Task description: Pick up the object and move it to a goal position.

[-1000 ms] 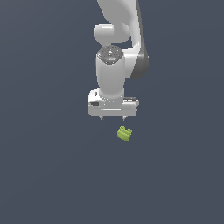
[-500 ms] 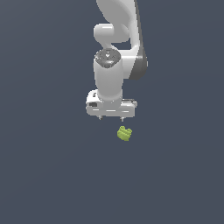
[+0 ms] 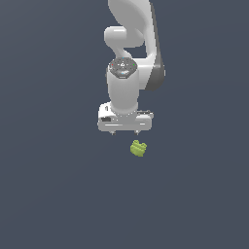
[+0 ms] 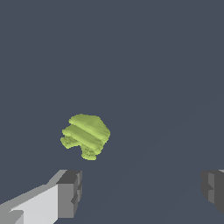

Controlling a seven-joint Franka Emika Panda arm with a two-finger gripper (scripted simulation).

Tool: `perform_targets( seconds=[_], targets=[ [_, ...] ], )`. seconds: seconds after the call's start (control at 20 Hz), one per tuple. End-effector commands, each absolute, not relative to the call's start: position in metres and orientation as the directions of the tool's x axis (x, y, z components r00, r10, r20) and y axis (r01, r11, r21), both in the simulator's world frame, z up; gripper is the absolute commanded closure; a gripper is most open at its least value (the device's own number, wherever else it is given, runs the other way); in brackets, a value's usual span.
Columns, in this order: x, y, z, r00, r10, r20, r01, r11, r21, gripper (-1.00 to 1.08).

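Dark slate-grey ground (image 3: 58, 194) fills both views, flat and unmarked, and we see nothing on it but one small piece. Our white arm (image 3: 127, 63) comes down from the upper edge of the exterior view and ends in the gripper (image 3: 124, 132), which points straight down. Its fingers stand wide apart and hold nothing; in the wrist view we see one grey fingertip (image 4: 70, 193) and the other far across from it, with only bare ground between them.

We find the object (image 3: 138, 148), a lumpy lime yellow-green piece, lying on the ground just below the gripper and a little toward the exterior view's right. It is apart from both fingers. In the wrist view the object (image 4: 86, 136) shows ridged bands across its surface and sits outside the gap between the fingertips, nearer the one with the white link behind it.
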State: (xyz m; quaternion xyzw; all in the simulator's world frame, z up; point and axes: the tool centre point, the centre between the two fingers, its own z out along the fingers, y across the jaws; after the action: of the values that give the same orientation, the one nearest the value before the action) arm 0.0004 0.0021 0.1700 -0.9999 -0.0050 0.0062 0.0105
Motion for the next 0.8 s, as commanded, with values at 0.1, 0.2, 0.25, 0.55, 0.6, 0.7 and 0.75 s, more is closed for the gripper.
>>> perform_targets(
  seconds=[0.1, 0.2, 0.25, 0.55, 0.6, 0.7, 0.75],
  targets=[
    [0.002, 0.007, 0.163, 0.994, 0.104, -0.011, 0.104, -0.994, -0.016, -0.92],
    [0.002, 0.01, 0.159, 0.988, 0.157, -0.011, 0.157, -0.988, -0.014, -0.92],
    [0.003, 0.012, 0.157, 0.983, 0.186, -0.011, 0.186, -0.983, -0.013, -0.92],
    [0.005, 0.023, 0.142, 0.928, 0.373, -0.01, 0.373, -0.928, -0.007, -0.92],
    [0.005, 0.025, 0.14, 0.915, 0.403, -0.01, 0.403, -0.915, -0.006, -0.92],
    [0.006, 0.029, 0.135, 0.886, 0.463, -0.01, 0.463, -0.887, -0.005, -0.92],
    [0.006, 0.031, 0.133, 0.871, 0.492, -0.01, 0.492, -0.871, -0.004, -0.92]
  ],
)
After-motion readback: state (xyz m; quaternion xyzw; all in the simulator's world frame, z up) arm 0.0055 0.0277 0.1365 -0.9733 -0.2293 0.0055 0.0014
